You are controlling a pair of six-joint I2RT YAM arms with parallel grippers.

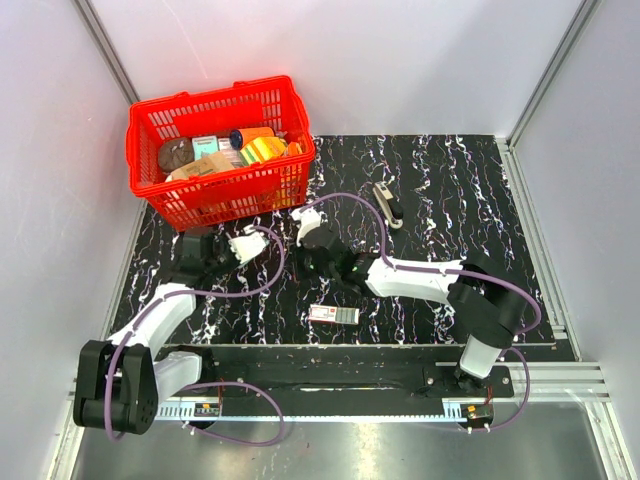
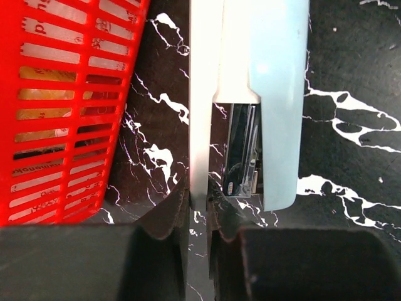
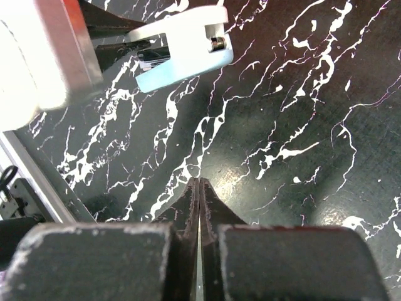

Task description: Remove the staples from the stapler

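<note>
The stapler has a pale blue-white top and is hinged open, so its metal staple channel shows. My left gripper is shut on the stapler's thin white edge and holds it over the black marbled table, beside the red basket. In the right wrist view the stapler is at the upper left, apart from my right gripper. That gripper is shut with nothing between its fingers, low over the table. No loose staples show.
The red basket, full of items, stands at the back left, close to my left gripper. A flat white-and-red little box lies near the front edge. A small grey-and-black tool lies at the back middle.
</note>
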